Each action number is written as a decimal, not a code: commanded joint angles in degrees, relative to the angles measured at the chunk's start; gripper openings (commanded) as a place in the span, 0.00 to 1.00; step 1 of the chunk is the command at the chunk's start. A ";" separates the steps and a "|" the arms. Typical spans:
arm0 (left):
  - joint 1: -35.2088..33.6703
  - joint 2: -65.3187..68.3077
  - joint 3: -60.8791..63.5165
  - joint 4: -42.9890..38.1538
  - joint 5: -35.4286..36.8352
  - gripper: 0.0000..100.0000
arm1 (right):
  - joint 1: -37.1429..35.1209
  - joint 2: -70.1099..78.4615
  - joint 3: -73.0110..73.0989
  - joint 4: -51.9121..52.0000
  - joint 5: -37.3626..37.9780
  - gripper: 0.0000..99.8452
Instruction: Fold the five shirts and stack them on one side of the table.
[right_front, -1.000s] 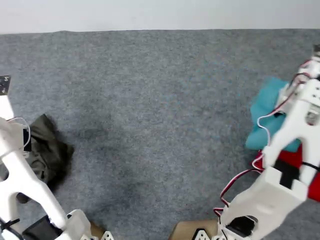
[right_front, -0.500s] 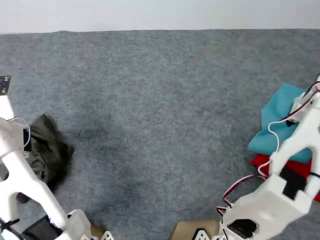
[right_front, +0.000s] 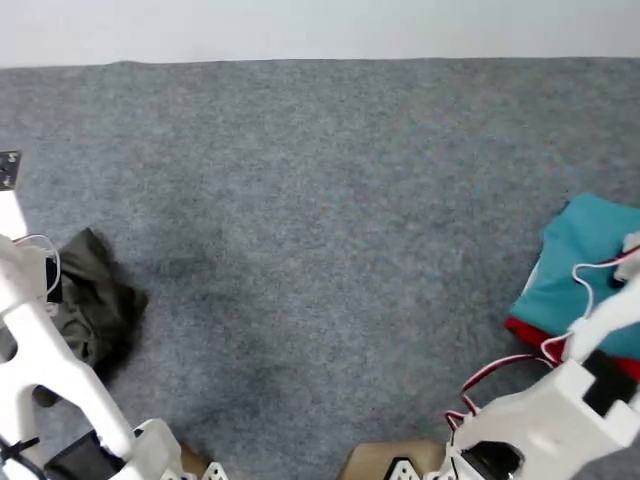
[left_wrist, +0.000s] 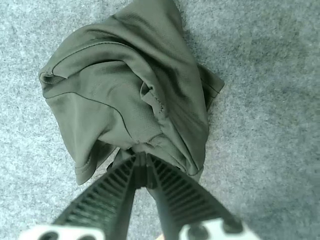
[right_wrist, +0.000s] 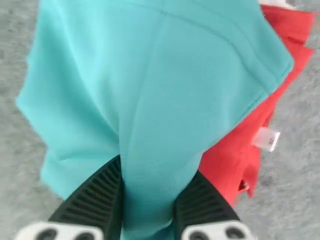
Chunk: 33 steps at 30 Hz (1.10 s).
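High view: the right arm has dragged the teal shirt (right_front: 590, 262) toward the table's right edge, over the red shirt (right_front: 527, 333); I judge the stack is forming there. The right gripper (right_wrist: 155, 172) has its jaws clamped on teal cloth. The left gripper (left_wrist: 142, 161) is shut and empty above the olive shirt (left_wrist: 125, 90), crumpled at the left edge.

Table (right_front: 320, 200) left edge: crumpled shirt (right_front: 95, 300). Right edge, well apart: folded shirt (right_front: 590, 270) atop lower shirt (right_front: 522, 330).

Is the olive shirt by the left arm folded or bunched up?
Bunched up: the olive shirt lies in a crumpled heap with irregular creases, none of it held in the left gripper.
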 joint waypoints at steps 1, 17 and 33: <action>0.18 -2.02 -0.22 0.44 -0.53 0.01 | 2.59 0.22 -0.44 -2.24 5.27 0.01; 0.09 -2.02 0.04 0.44 -0.53 0.01 | 2.59 -4.88 -5.63 6.20 7.65 0.38; 0.18 -1.93 0.04 0.35 -0.53 0.01 | -10.42 3.65 6.86 -2.15 7.47 0.04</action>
